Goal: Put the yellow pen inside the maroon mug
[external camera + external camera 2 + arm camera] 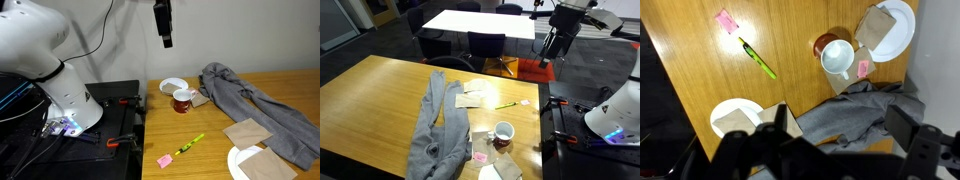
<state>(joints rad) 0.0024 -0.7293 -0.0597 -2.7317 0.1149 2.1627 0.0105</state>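
Observation:
The yellow pen [190,145] lies flat on the wooden table, next to a small pink paper square [164,160]; it also shows in the other exterior view [505,105] and in the wrist view [758,59]. The maroon mug [183,100] stands upright next to a white plate. My gripper [163,25] hangs high above the table, open and empty, far from the pen and the mug. In the wrist view its fingers [843,125] frame the grey cloth below.
A crumpled grey cloth [250,100] lies across the table beside the mug. A white plate [250,165] with a brown napkin sits at the near edge, and another brown napkin [247,132] lies beside it. The robot base [60,90] stands off the table's end.

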